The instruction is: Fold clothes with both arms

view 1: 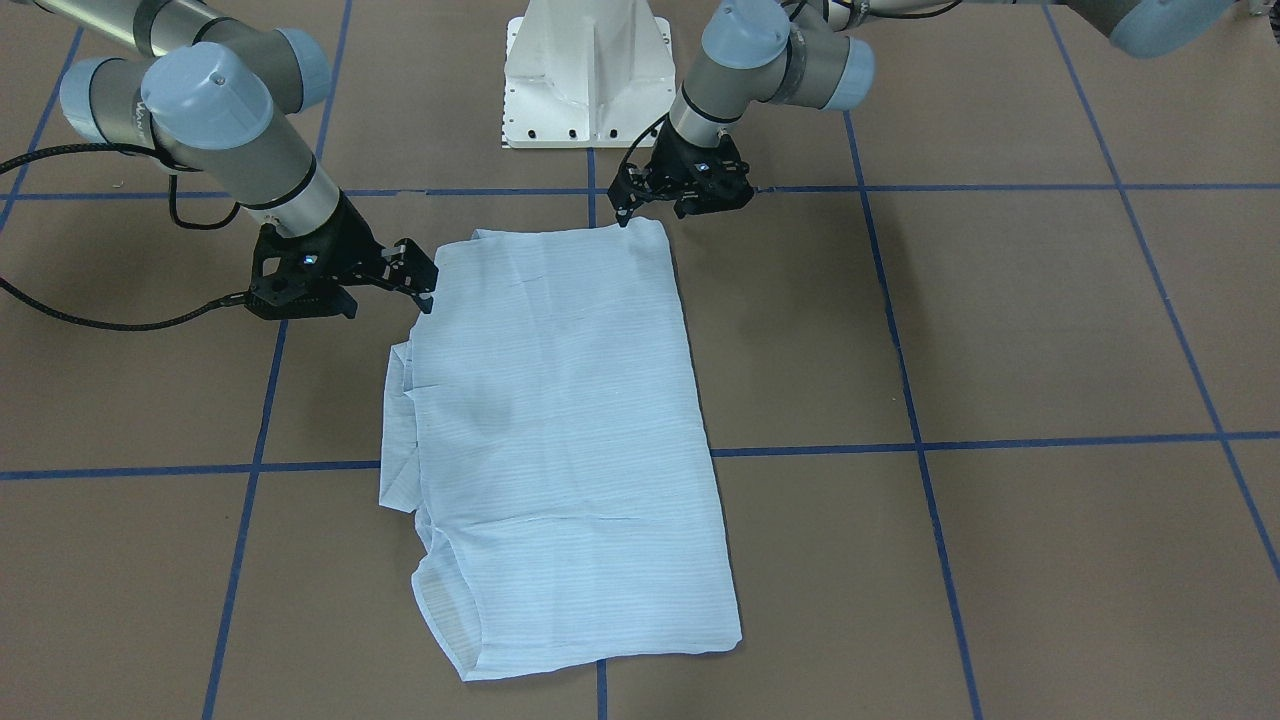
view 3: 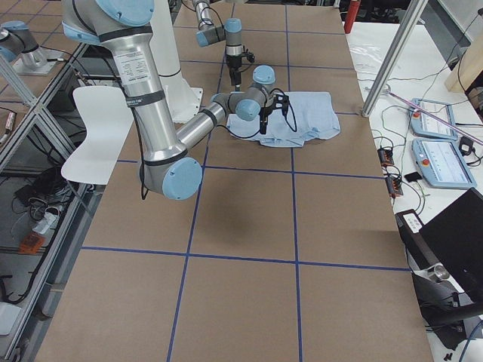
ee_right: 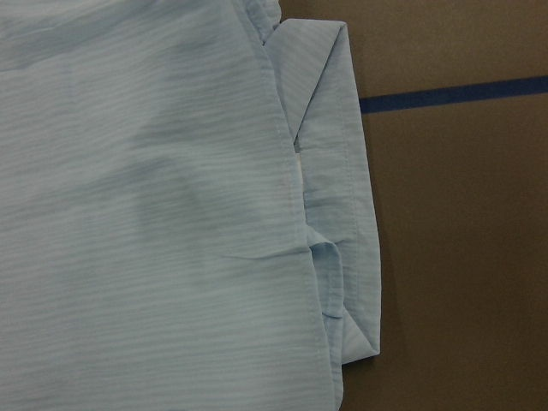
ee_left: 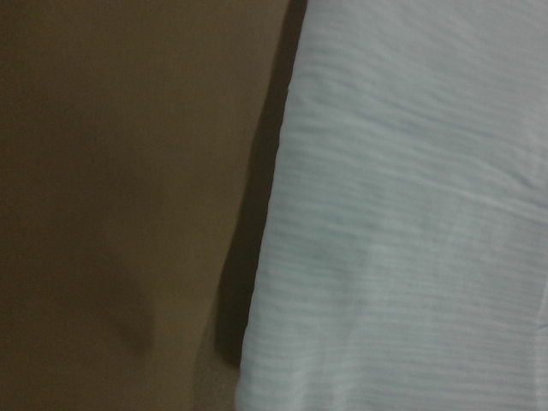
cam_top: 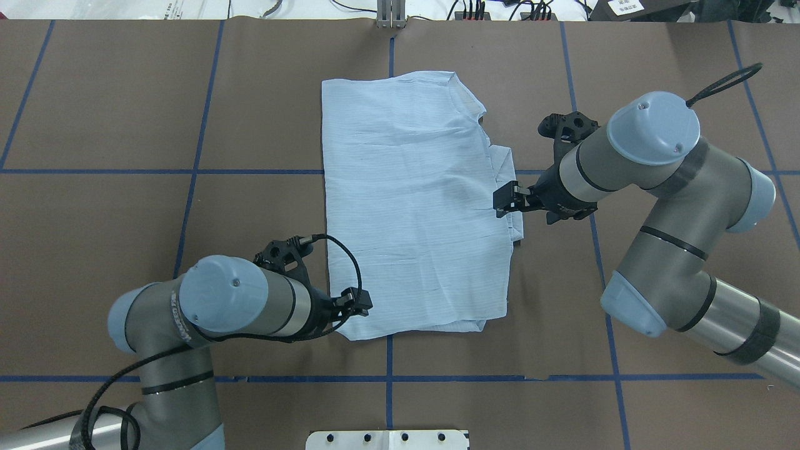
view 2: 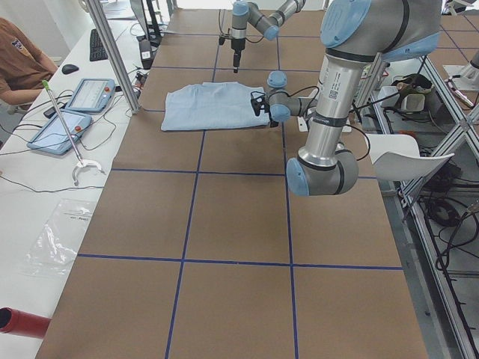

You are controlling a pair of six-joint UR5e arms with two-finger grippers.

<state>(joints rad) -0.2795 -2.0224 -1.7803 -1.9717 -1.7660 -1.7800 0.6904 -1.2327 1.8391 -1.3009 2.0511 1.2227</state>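
The light-blue striped shirt (view 1: 560, 420) (cam_top: 412, 206) lies flat on the brown table, folded into a long rectangle. Folded-under layers stick out along its edge on my right side (ee_right: 342, 188). My left gripper (view 1: 628, 212) (cam_top: 357, 303) is low at the shirt's near corner on my left and looks open. Its wrist view shows the blurred cloth edge (ee_left: 411, 214) close up and bare table beside it. My right gripper (view 1: 425, 285) (cam_top: 504, 201) hovers over the right edge about midway along and also looks open, holding nothing. No fingers show in either wrist view.
The white pedestal (view 1: 585, 80) (cam_top: 387, 439) stands just behind the shirt's near end. Blue tape lines (cam_top: 250, 170) grid the brown table. A side table with tablets (view 2: 90, 93) and a seated person (view 2: 19, 63) runs along the far side.
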